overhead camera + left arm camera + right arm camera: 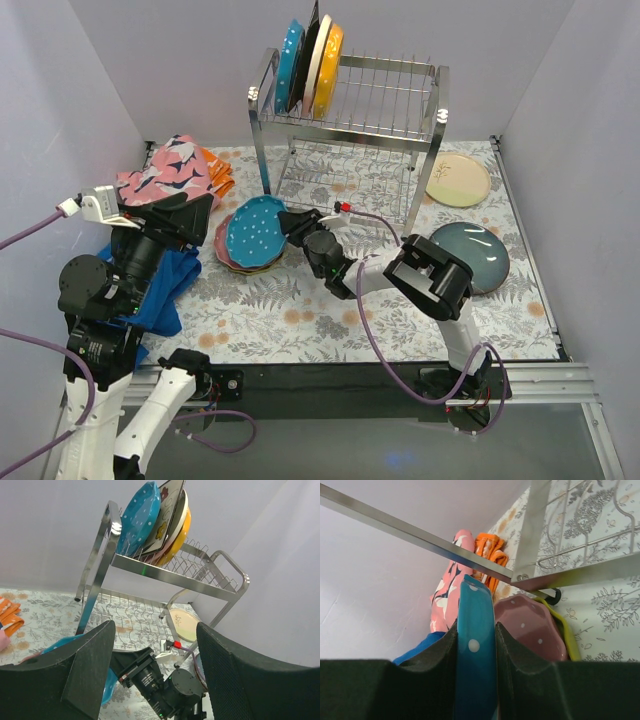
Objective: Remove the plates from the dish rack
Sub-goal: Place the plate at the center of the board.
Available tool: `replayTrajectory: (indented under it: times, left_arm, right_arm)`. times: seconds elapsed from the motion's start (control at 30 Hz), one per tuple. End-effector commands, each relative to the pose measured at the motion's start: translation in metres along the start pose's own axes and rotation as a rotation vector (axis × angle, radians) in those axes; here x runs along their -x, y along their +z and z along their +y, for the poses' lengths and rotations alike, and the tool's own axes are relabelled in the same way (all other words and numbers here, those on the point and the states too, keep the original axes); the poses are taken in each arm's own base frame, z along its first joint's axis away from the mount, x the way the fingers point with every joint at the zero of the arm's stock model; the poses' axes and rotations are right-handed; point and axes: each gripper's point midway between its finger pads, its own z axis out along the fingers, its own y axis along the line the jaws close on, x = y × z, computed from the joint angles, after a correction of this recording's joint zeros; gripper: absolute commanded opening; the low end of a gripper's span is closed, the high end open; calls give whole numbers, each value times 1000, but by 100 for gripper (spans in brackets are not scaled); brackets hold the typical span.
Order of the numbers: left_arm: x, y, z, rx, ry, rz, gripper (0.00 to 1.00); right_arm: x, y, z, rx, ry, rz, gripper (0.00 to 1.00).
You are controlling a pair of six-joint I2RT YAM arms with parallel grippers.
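The dish rack stands at the back, with a teal dotted plate, a dark square one and an orange plate upright at the left of its top tier. My right gripper is shut on the rim of another teal dotted plate, just over a stack left of the rack. In the right wrist view that rim sits between my pads, with a pink plate and a lime one below. My left gripper hangs open and empty at the left, facing the rack.
A cream plate and a dark blue-grey plate lie flat on the right of the patterned mat. Pink patterned, orange and blue cloths lie at the left. Walls close in three sides.
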Motion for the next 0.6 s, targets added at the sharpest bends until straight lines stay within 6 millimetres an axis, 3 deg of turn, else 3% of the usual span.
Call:
replayTrajectory:
  times: [0.0,0.07,0.13,0.3,0.43,0.57]
  left_arm:
    - [-8,2,8,29,2,18,64]
    - [-11,4,9,29,-5,25,64]
    - [-15,6,11,29,-7,30,64]
    - [-20,9,14,35,-10,34,64]
    - [-28,12,21,51,-8,44,64]
    - [-37,15,27,63,-11,59,64]
  right_arm:
    - [48,4,78,179,278,-148,1]
    - [41,6,75,173,280,-119,3]
    - [31,7,65,137,257,-89,18]
    - [17,5,47,57,142,-22,34]
    - [6,3,17,-68,27,62,48]
    - [14,-5,2,-106,-49,84,50]
